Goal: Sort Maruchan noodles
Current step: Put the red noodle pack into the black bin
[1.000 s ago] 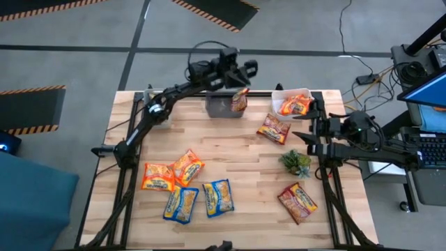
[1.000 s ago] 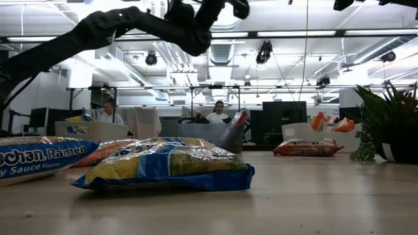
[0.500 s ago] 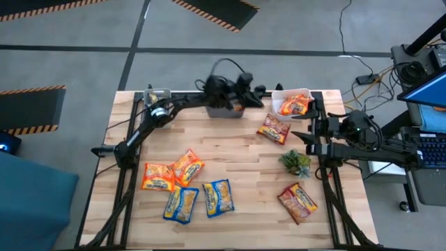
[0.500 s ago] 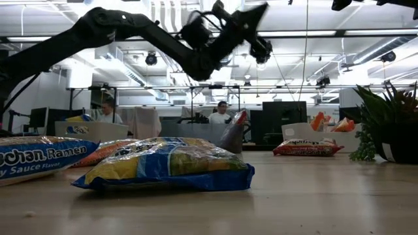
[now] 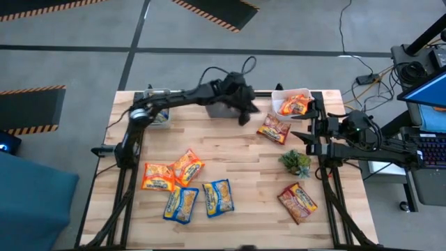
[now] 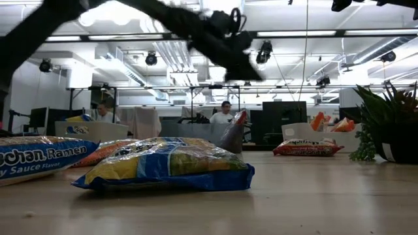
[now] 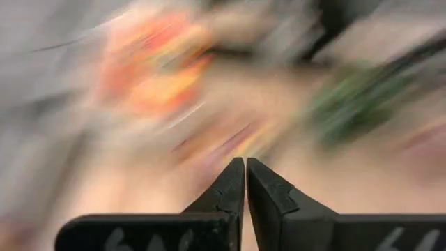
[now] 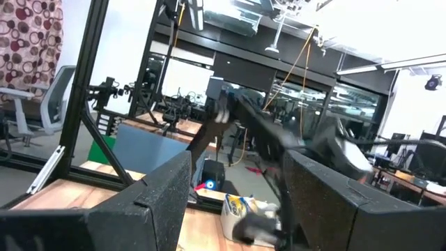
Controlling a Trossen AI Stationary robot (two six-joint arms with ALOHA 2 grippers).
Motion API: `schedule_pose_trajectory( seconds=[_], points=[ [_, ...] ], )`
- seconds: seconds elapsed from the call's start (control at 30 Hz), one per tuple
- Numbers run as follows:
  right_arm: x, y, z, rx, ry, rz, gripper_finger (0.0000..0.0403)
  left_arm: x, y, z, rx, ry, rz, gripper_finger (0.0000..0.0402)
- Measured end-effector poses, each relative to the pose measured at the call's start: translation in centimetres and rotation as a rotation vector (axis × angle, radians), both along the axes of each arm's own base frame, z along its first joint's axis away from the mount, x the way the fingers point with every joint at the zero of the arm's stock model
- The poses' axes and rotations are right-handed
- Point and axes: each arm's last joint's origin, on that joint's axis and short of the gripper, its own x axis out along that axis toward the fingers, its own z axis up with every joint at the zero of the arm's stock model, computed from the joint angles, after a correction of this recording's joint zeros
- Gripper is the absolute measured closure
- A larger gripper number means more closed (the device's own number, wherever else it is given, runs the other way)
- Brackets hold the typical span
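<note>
Nearest the front edge of the wooden table (image 5: 237,164), two blue-and-yellow packets (image 5: 218,197) lie side by side, with two orange packets (image 5: 187,166) just behind them toward the left; a dark red packet (image 5: 297,202) lies alone at the front right corner; the small green plant (image 5: 296,162) stands farther in on the right, between that packet and a second dark red packet (image 5: 274,128) lying flat on the wood; in the low view a blue-and-yellow packet (image 6: 170,164) fills the foreground.

The right gripper (image 5: 304,140) waits at the right edge beside the plant, its fingers (image 8: 157,202) spread apart and holding nothing.

At the back of the table, the left gripper (image 5: 245,113) reaches across from the left and hangs in front of a grey bin (image 5: 217,110), near the second dark red packet; its fingers (image 7: 233,185) are pressed together with nothing between them; a white bin (image 5: 280,97) at the back right holds orange packets (image 5: 295,104); another small bin (image 5: 159,116) sits at the back left, its contents too small to tell from above.

Beyond the table, a seated person (image 6: 225,113) shows in the room.
</note>
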Motion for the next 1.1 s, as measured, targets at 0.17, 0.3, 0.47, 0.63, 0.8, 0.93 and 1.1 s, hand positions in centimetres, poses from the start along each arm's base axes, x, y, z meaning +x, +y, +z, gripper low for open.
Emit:
schedule_pose_trajectory(
  seconds=[0.17,0.3,0.47,0.63,0.8,0.93,1.1],
  points=[
    [0.0,0.0,-0.1,0.013,0.007,0.002,0.0184,-7.2,-2.7,5.5,0.349,0.331,0.202,0.0402],
    [0.0,-0.1,0.0,0.055,-0.001,-0.016,0.0184,-17.0,-3.6,8.7,0.269,0.393,0.338,0.0402],
    [0.6,-1.1,-0.3,0.269,-0.015,-0.291,0.0184,-26.7,-7.9,9.6,0.067,-0.024,0.335,0.0401],
    [3.0,-2.2,-1.2,0.452,0.093,-0.464,0.0186,-31.9,-11.0,6.0,0.082,-0.286,0.352,0.0401],
    [6.1,-3.0,-1.8,0.676,0.305,-0.526,0.0218,-35.2,-12.6,2.9,0.130,-0.462,0.352,0.0401],
    [8.2,-3.5,-3.1,0.797,0.640,-0.651,0.0261,-36.8,-13.4,1.8,0.163,-0.563,0.346,0.0401],
    [9.9,-3.7,-5.3,0.888,1.133,-0.768,0.0323,-38.2,-14.1,1.7,0.197,-0.634,0.340,0.0401]
  ],
)
